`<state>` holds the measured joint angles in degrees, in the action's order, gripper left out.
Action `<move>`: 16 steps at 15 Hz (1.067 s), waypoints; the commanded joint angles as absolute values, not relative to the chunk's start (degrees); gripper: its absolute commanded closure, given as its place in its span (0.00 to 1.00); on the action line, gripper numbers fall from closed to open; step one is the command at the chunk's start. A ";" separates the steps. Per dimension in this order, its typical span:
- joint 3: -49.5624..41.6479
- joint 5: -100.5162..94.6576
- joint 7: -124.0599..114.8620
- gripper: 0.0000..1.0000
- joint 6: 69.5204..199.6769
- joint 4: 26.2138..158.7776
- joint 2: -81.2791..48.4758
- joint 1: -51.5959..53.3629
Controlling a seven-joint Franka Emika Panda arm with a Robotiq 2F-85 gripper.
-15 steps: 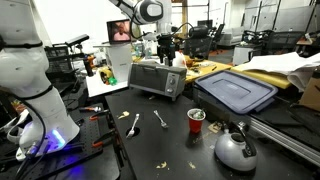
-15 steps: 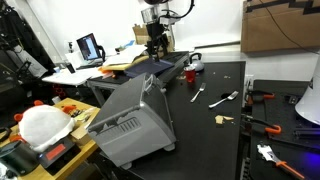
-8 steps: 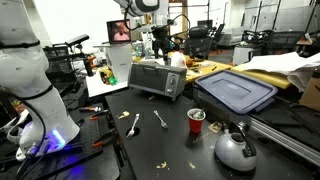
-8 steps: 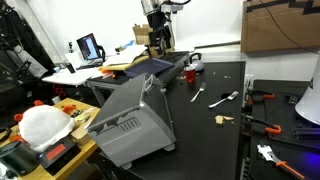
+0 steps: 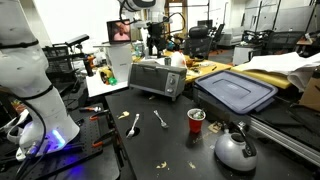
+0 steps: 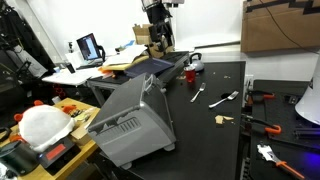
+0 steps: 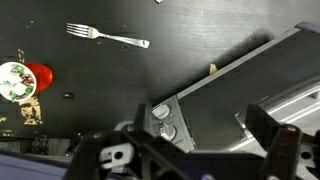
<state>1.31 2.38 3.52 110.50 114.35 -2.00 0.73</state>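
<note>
Black gripper [image 7: 192, 148] parts frame the bottom of the wrist view, the jaws spread wide with nothing between them. In both exterior views the gripper [image 5: 155, 40] [image 6: 157, 38] hangs high, well clear of everything. Nothing is grasped or touched yet, so I judge the work to be at its very start.

Below the gripper sits the toaster oven [image 7: 262, 85], a brushed silver box lying at a slant across the wrist view, with two round knobs at its near corner. It stands upright on the dark table [image 7: 100, 95], and in an exterior view the toaster oven [image 5: 157, 77] seems to have its door closed. Beyond it on the tabletop lie a fork [image 7: 108, 36] and a red cup [image 7: 36, 77], apart from each other.
</note>
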 commanded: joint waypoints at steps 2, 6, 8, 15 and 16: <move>1.23 2.71 3.77 0.00 108.92 114.23 -1.79 0.82; 1.23 2.70 3.77 0.00 108.99 114.23 -2.16 0.81; 1.23 2.70 3.77 0.00 108.99 114.23 -2.18 0.81; 0.44 3.49 3.07 0.00 111.19 111.39 -9.17 0.13; 0.56 3.40 3.34 0.00 112.05 110.55 -10.50 0.22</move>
<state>0.41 2.72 3.17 110.72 113.47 -7.08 0.29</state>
